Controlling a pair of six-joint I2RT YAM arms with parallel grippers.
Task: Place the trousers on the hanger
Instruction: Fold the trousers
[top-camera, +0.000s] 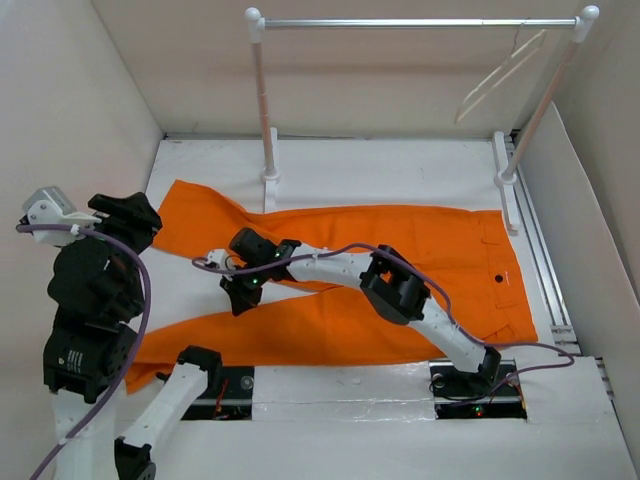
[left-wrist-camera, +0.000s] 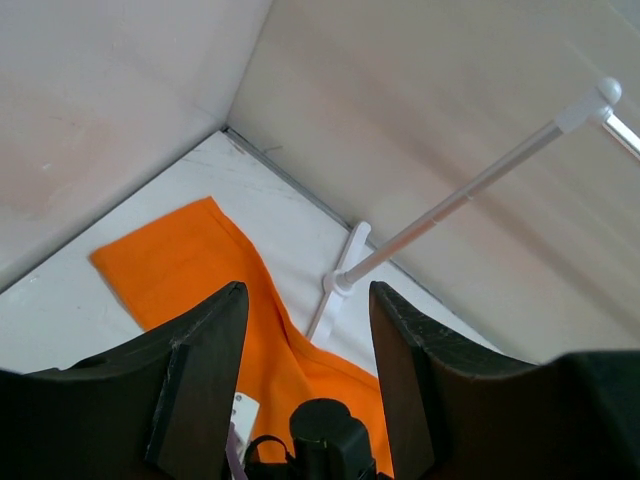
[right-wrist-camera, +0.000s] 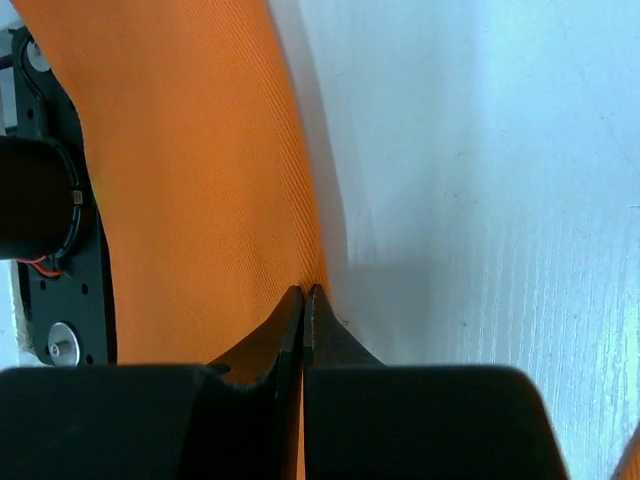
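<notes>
Bright orange cloth trousers (top-camera: 400, 240) lie spread flat across the middle of the white table (top-camera: 400, 165) in the overhead view, waistband and small dark button (top-camera: 497, 278) toward the right of the frame and the two long legs running out to the left, one angling toward the upper left and the other toward the lower left. The thin cream-white triangular hanger (top-camera: 497, 78) hangs by its hook from the silver bar of the white-posted rack (top-camera: 415, 22) in the upper right of the frame, well apart from the trousers. The right arm reaches from its base at the lower right across the cloth, its right gripper (right-wrist-camera: 303, 292) down between the two legs left of centre; the wrist view shows the fingers pressed together with their tips at the edge of the orange fabric where it meets the bare table, though whether cloth is caught between them cannot be told. The left arm stands raised at the left edge of the frame, its left gripper (left-wrist-camera: 308, 290) held partly open and holding nothing, looking down on one trouser leg and the foot of a rack post.
</notes>
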